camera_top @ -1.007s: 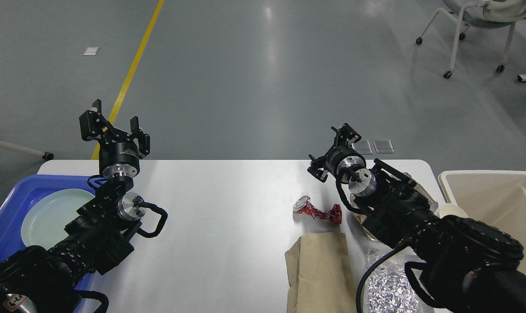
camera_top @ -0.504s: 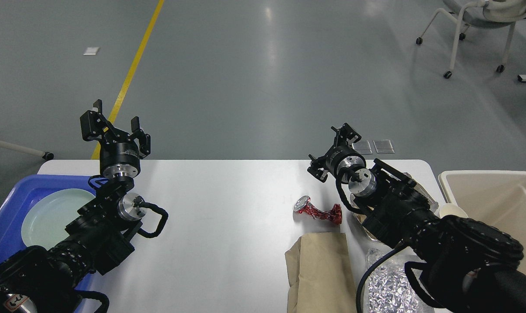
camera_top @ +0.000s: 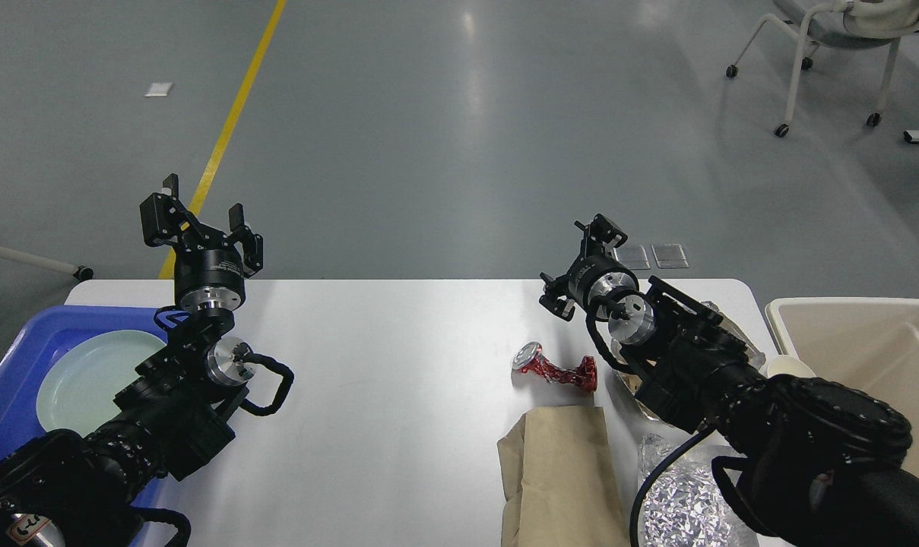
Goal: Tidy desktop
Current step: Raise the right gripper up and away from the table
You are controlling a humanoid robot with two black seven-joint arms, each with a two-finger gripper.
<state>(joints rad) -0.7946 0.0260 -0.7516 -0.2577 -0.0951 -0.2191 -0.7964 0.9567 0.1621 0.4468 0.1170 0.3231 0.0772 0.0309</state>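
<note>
The white desktop [camera_top: 398,395] fills the lower view. On its right half lie a crushed red can [camera_top: 555,368], a brown paper bag [camera_top: 562,471] and crinkled silver foil [camera_top: 679,501]. My left gripper [camera_top: 201,216] is raised above the far left edge, open and empty. Over the far right part of the desktop my right gripper [camera_top: 581,262] hovers behind the can, open, nothing between its fingers.
A blue tray [camera_top: 18,357] holding a pale green plate [camera_top: 87,380] sits at the left edge. A beige bin [camera_top: 869,334] stands at the right, with a paper cup [camera_top: 790,368] beside my right arm. A chair [camera_top: 831,45] stands on the floor beyond.
My right gripper has shifted very slightly; everything else is as before.
</note>
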